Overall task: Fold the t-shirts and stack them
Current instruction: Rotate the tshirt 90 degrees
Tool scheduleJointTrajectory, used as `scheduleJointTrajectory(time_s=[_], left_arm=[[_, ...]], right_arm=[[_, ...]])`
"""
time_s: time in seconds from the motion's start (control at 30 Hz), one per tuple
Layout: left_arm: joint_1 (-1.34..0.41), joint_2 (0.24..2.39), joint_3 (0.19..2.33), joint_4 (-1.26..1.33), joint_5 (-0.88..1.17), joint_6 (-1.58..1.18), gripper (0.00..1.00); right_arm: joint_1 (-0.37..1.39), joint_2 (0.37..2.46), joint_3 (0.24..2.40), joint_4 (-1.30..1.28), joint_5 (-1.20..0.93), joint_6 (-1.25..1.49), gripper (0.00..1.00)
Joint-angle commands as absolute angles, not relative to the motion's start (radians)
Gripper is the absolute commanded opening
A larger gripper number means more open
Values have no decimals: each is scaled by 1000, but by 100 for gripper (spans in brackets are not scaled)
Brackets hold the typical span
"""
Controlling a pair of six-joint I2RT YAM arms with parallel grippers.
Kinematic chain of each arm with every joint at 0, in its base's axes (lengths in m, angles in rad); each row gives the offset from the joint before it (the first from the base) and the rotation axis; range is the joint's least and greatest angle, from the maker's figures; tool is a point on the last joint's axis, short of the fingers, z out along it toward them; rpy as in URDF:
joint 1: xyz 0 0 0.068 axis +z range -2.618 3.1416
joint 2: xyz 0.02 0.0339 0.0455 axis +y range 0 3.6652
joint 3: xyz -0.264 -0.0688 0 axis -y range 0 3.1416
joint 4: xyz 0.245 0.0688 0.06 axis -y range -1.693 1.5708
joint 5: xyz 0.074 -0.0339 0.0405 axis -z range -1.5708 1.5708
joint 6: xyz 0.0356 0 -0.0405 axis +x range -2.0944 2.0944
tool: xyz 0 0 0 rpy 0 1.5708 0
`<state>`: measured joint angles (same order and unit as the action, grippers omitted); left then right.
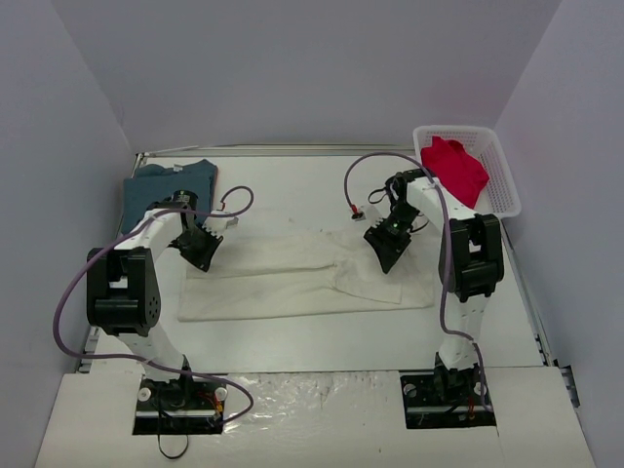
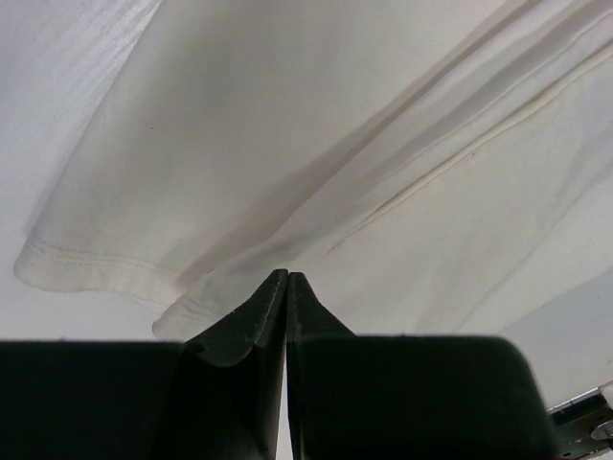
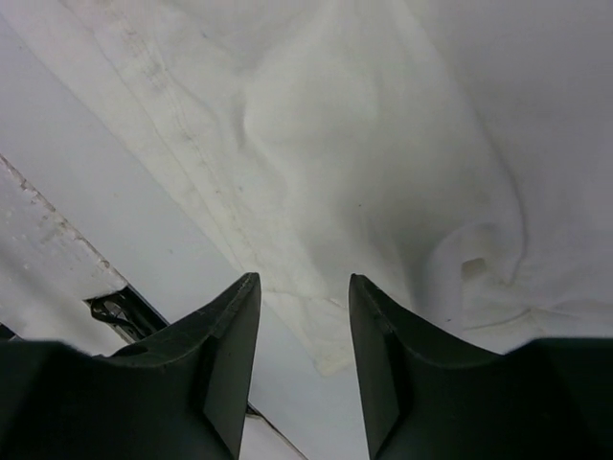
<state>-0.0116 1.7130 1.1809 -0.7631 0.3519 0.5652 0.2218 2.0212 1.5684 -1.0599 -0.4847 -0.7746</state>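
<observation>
The cream-white t-shirt [image 1: 302, 278] lies spread and partly folded across the middle of the table. My left gripper [image 1: 202, 261] hovers over its left edge. In the left wrist view this gripper [image 2: 287, 274] is shut just above a stitched hem of the cream cloth [image 2: 287, 144], with no cloth showing between the tips. My right gripper [image 1: 388, 263] stands over the shirt's right part. In the right wrist view that gripper [image 3: 305, 280] is open with nothing between its fingers, above a corner of the cream shirt [image 3: 364, 125]. The teal-blue t-shirt [image 1: 166, 185] lies at the back left. The red t-shirt [image 1: 456, 168] sits in the basket.
A white lattice basket [image 1: 499, 185] stands at the back right corner. Grey walls close in the table on three sides. Purple cables loop from both arms over the table. A metal rail [image 3: 57, 240] marks the table's edge in the right wrist view.
</observation>
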Motion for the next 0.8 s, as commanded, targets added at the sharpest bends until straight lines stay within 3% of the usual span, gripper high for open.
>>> scheduleJointTrajectory(time_s=[0.0, 0.27, 0.57, 0.77], left_arm=[[-5, 1709, 1187, -802, 400, 584, 2], [-9, 1755, 1190, -842, 439, 621, 2], [-60, 1756, 1154, -758, 394, 615, 2], [-138, 1845, 1154, -776, 324, 655, 2]], right_arm=[[213, 2036, 1592, -1034, -439, -710, 37], [212, 2144, 1601, -939, -300, -614, 0], [199, 2407, 1867, -897, -242, -496, 0], [201, 2606, 2250, -899, -239, -398, 0]])
